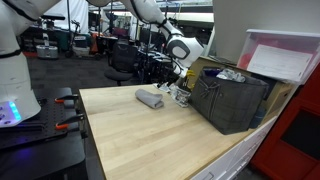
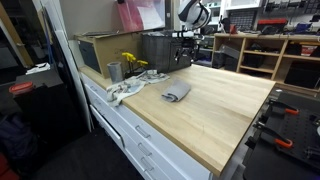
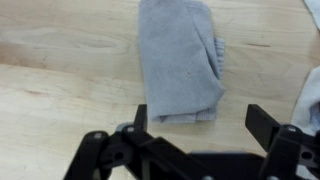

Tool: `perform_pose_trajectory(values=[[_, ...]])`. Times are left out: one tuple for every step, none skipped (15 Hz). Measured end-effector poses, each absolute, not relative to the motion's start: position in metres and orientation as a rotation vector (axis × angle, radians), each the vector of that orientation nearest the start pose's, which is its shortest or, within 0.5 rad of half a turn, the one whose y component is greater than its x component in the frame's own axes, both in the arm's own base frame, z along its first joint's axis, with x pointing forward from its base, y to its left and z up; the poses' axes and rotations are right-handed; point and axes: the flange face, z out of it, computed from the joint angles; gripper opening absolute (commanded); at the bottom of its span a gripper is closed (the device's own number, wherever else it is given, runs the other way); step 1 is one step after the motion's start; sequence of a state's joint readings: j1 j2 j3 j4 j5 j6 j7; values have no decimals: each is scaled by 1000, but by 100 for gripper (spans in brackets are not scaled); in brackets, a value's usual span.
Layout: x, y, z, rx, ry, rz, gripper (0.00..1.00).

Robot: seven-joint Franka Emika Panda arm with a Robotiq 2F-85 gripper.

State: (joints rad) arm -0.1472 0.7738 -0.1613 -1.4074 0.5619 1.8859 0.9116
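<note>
Trouble from here would most likely come from how soft and thin the grey cloth point(image 3: 180, 60) is. It lies folded and flat on the table point(image 3: 60, 100), filling the upper middle of the wrist view, and it shows as a small grey bundle near the centre of an exterior view point(image 1: 149, 98). The end effector point(image 3: 200, 122) hangs above the wood at the bottom of the wrist view, with its fingers spread as wide as they go and nothing between them. Only the near edge of the cloth reaches the gap. A straight descent from this spot would probably pinch just that edge or the top layer, so the fold could fall open and the cloth dangle or slip free. Because the cloth sits so low, fingers pushed down far enough to get under it could scrape or press hard into the table. A white rag point(image 3: 308, 95) at the right edge of the wrist view lies near one finger and might be snagged along with the cloth. The dark crate point(image 1: 232, 100) on the right of an exterior view stands close to the arm, so a careless sideways swing could knock it. The metal cup point(image 2: 114, 71) at the left looks far enough away to be safe.
</note>
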Motion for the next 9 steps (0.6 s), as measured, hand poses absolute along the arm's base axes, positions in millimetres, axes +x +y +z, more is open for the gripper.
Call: perform_pose_trajectory(values=[[681, -146, 229, -2185, 1810, 544, 100], [677, -137, 226, -2259, 1767, 551, 100], [673, -129, 223, -2332, 1719, 558, 100], [670, -120, 219, -2404, 1669, 565, 100], [668, -113, 215, -2473, 1617, 570, 100], [666, -106, 212, -2540, 1561, 575, 100], [665, -100, 209, -2606, 1503, 577, 100], [664, -95, 207, -2670, 1442, 577, 100], [663, -91, 207, -2733, 1379, 574, 100]])
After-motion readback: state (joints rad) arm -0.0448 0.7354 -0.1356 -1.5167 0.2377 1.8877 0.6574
